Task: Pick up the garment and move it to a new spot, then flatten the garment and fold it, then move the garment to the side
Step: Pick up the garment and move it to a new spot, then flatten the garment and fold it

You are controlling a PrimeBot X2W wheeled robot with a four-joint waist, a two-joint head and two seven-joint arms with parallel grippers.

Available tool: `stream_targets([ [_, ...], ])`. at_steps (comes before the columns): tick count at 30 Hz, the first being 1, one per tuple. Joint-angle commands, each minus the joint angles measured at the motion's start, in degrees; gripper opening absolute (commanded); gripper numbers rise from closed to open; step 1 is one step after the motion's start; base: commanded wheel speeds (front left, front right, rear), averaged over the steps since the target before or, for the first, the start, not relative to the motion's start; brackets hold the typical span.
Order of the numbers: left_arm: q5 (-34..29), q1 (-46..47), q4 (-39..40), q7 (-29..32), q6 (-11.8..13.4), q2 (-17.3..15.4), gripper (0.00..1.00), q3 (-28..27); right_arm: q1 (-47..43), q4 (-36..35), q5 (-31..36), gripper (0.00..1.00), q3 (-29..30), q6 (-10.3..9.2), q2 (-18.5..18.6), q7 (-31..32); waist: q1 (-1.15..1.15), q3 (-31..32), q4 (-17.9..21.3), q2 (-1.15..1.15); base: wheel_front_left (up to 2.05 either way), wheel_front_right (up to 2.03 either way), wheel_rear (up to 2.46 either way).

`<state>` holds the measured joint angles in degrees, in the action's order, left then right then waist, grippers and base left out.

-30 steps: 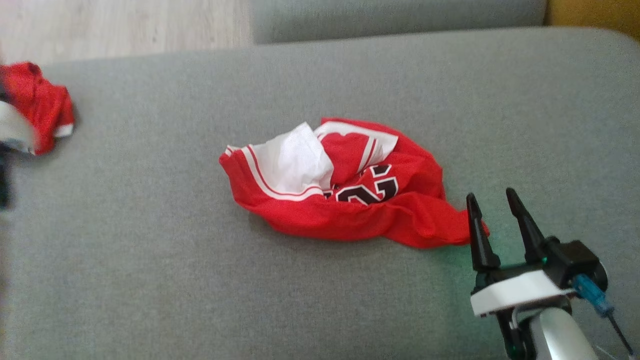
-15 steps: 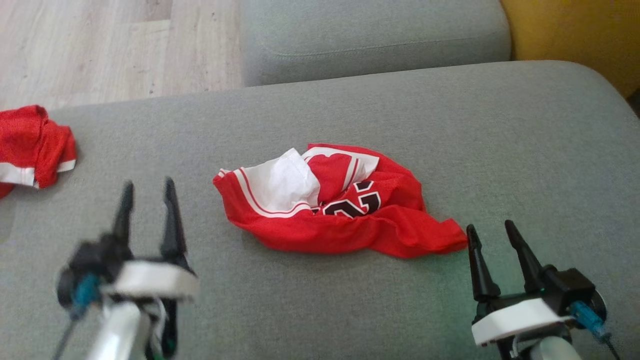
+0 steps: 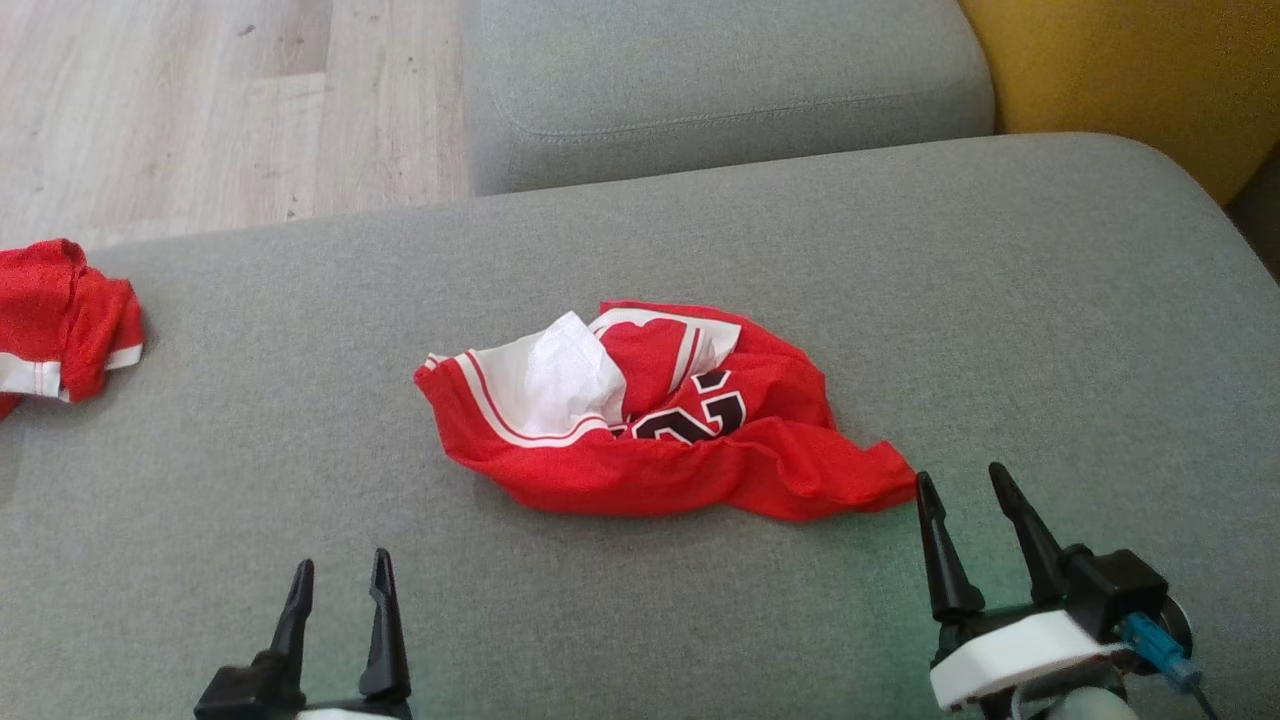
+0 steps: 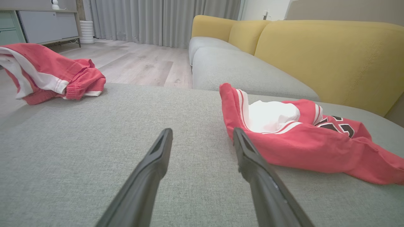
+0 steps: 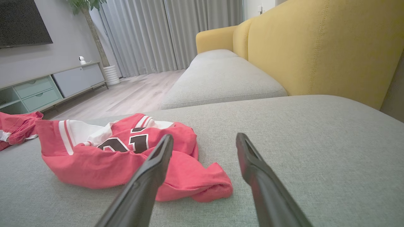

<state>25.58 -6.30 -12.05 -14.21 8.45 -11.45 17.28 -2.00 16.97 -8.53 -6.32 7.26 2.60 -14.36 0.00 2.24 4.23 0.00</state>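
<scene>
The garment [image 3: 650, 455] is a red jersey with white trim and black numerals, lying crumpled in the middle of the grey cushion [image 3: 640, 610]. My right gripper [image 3: 960, 474] stands open just right of the jersey's near-right tail, with its left finger close to the cloth but not touching it. In the right wrist view the garment [image 5: 110, 164] lies ahead and left of the open right gripper [image 5: 204, 135]. My left gripper [image 3: 342, 560] is open near the front edge, well left of the jersey. The left wrist view has the garment [image 4: 315, 148] to the right of the open left gripper [image 4: 202, 130].
A second red and white garment [image 3: 60, 320] lies bunched at the cushion's far left edge. Behind are another grey seat cushion [image 3: 720, 90], a yellow backrest [image 3: 1130, 70] at the right and wooden floor [image 3: 200, 100] at the left.
The head camera has tilted, so the whole scene sits differently. My left gripper came into view and sank to the bottom edge. The right gripper stays by the jersey's tail.
</scene>
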Motion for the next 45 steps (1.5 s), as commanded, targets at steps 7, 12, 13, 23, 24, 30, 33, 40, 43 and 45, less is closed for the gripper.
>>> stream_targets([
  [7, -1.1, 2.6, 0.7, -0.7, -1.0, 0.5, 1.00, -1.5, 1.3, 0.2, 0.0, 1.00, -1.0, 0.23, 0.3, -0.6, 0.00, 0.6, -0.5, 0.00, 0.00, 0.00, 0.00],
  [12, -1.2, 2.8, 0.1, -0.8, -1.1, 0.8, 1.00, -1.1, 1.7, 0.9, 0.1, 1.00, -0.6, 0.23, 0.3, -0.6, 0.00, 0.3, -0.6, 0.00, 0.00, 0.00, 0.00],
  [13, -1.2, 2.8, 0.1, -0.8, -1.1, 0.8, 1.00, -1.1, 1.7, 0.9, 0.1, 1.00, -0.6, 0.23, 0.3, -0.6, 0.00, 0.3, -0.6, 0.00, 0.00, 0.00, 0.00],
  [23, -1.2, 4.0, -1.2, -0.8, -1.3, 1.2, 1.00, -0.6, 2.1, 1.3, 0.0, 1.00, -0.3, 0.23, 0.3, -0.6, 0.00, -0.1, -1.0, 0.00, 0.00, 0.00, 0.00],
  [24, -1.2, 4.1, -1.3, -0.8, -1.3, 1.3, 1.00, -0.5, 2.1, 1.3, 0.0, 1.00, -0.3, 0.23, 0.3, -0.6, 0.00, -0.1, -1.0, 0.00, 0.00, 0.00, 0.00],
  [30, -1.1, 4.5, -1.6, -0.8, -1.3, 1.4, 1.00, -0.5, 2.1, 1.3, 0.1, 1.00, -0.3, 0.23, 0.3, -0.6, 0.00, -0.3, -1.4, 0.00, 0.00, 0.00, 0.00],
  [33, -1.1, 4.6, -1.7, -0.8, -1.4, 1.4, 1.00, -0.5, 2.1, 1.3, 0.2, 1.00, -0.1, 0.23, 0.3, -0.6, 0.00, -0.5, -1.8, 0.00, 0.00, 0.00, 0.00],
  [40, -1.5, 5.2, -1.0, -0.8, -1.3, 1.5, 1.00, -0.1, 4.5, 1.4, 0.8, 1.00, -2.5, 0.23, 0.3, -0.6, 0.00, -1.7, -3.8, 0.00, 0.00, 0.00, 0.00],
  [43, -1.7, 5.7, -0.5, -0.8, -1.4, 1.6, 1.00, 0.3, 8.6, 1.7, 1.1, 1.00, -6.2, 0.23, 0.3, 0.1, 0.00, -3.0, -5.3, 0.00, 0.00, 0.00, 0.00],
  [45, -1.9, 6.3, -0.1, -0.8, -1.5, 1.8, 1.00, 0.7, 12.1, 2.2, 0.5, 1.00, -8.4, 0.23, 0.3, 1.7, 0.00, -4.2, -6.8, 0.00, 0.00, 0.00, 0.00],
])
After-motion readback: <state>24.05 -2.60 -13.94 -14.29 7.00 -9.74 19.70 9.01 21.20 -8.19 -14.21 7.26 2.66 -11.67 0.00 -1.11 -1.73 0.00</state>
